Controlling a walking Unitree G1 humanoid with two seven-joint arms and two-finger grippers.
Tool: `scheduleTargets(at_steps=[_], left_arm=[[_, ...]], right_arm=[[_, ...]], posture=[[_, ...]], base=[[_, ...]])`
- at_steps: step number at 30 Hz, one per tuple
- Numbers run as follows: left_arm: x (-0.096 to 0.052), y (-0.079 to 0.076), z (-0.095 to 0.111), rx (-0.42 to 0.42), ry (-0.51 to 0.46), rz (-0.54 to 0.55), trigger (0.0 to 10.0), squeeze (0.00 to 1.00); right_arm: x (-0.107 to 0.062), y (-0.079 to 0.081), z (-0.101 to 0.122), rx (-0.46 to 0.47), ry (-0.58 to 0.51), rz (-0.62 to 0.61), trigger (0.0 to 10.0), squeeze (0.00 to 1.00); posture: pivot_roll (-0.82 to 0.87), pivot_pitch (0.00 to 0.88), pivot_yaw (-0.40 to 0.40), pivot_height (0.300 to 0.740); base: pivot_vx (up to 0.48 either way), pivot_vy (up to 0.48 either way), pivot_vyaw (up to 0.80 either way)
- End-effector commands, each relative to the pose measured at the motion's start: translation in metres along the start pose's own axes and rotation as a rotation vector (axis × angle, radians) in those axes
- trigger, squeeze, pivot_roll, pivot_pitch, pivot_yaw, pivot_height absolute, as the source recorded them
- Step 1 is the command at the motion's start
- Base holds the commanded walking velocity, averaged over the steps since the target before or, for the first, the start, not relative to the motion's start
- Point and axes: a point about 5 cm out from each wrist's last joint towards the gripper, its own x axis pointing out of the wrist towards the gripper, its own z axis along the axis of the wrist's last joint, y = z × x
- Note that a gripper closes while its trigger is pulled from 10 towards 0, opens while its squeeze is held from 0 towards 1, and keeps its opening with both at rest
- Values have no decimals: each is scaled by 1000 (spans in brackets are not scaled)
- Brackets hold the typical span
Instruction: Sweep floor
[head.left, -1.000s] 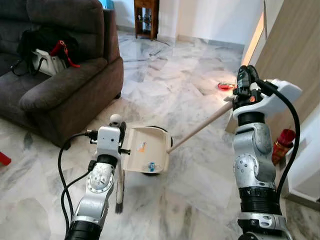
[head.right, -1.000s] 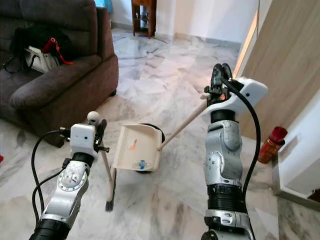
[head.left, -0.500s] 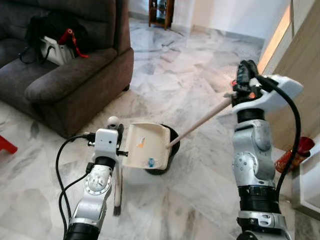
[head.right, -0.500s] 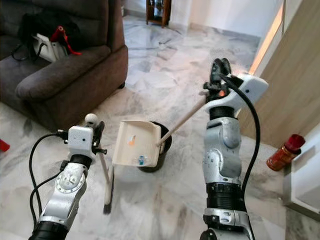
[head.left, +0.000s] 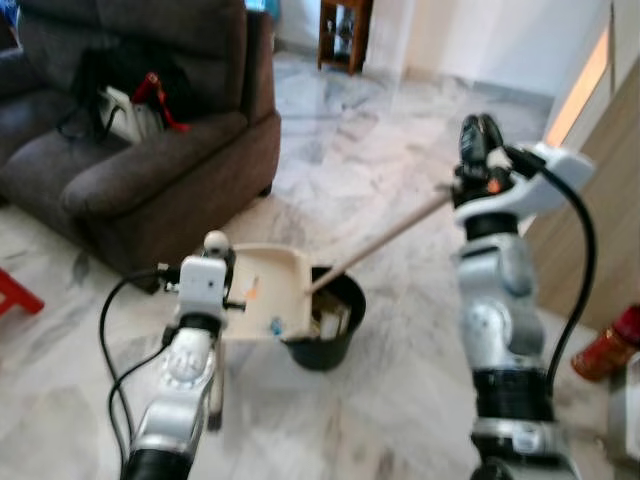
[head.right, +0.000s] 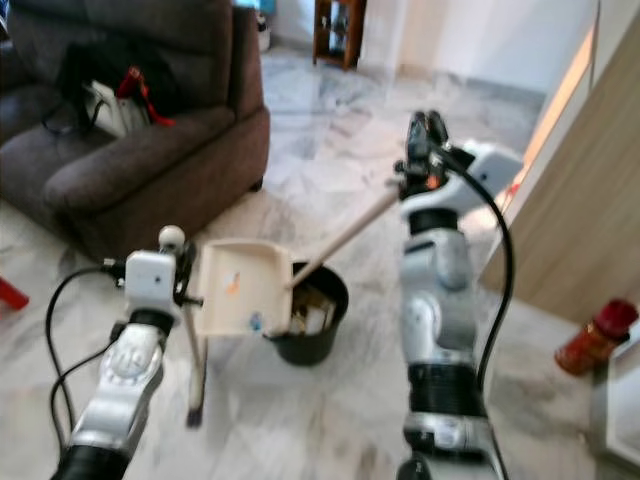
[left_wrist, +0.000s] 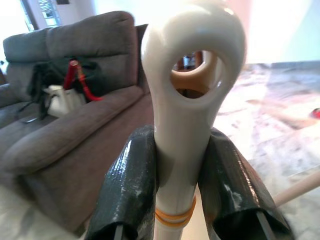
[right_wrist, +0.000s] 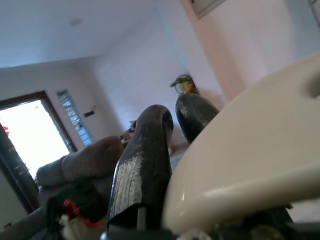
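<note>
My left gripper (left_wrist: 175, 150) is shut on the cream broom handle (left_wrist: 192, 75), just below its ring-shaped top; the broom (head.left: 214, 243) stands upright with its brush on the floor. The right gripper (head.left: 478, 135), raised at the right, is shut on the end of the dustpan's long handle (head.left: 385, 238). The cream dustpan (head.left: 268, 292) is tilted up in the air, above and to the left of a black bin (head.left: 325, 340). A small blue scrap (head.left: 274, 325) and an orange scrap cling inside the pan. Pale litter lies in the bin.
A dark grey sofa (head.left: 150, 170) with a black bag (head.left: 125, 95) stands at the left, close to the bin. A wooden panel (head.left: 610, 200) and a red bottle (head.left: 605, 350) are on the right. A red object (head.left: 15, 298) lies far left. Marble floor stretches ahead.
The whole view has shifted and blurred, so the camera has moved. The dustpan now sits left of the bin, whose open mouth shows beside it. Both grips are unchanged.
</note>
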Motion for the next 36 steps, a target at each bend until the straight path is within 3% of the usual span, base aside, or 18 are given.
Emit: scheduleTargets(at_steps=[1, 31, 36], left_arm=[[6, 2, 15, 2, -74, 2, 10000, 0], [6, 3, 17, 4, -83, 0, 10000, 0], [5, 3, 18, -3, -96, -1, 10000, 0]], right_arm=[[8, 19, 21, 19, -105, 64, 10000, 0], [9, 20, 21, 26, -109, 54, 10000, 0], [8, 20, 21, 23, -109, 56, 10000, 0]], posture=[[82, 0, -32, 740], [84, 0, -27, 740], [84, 0, -28, 740]], base=[[319, 0, 0], [320, 0, 0], [56, 0, 0]])
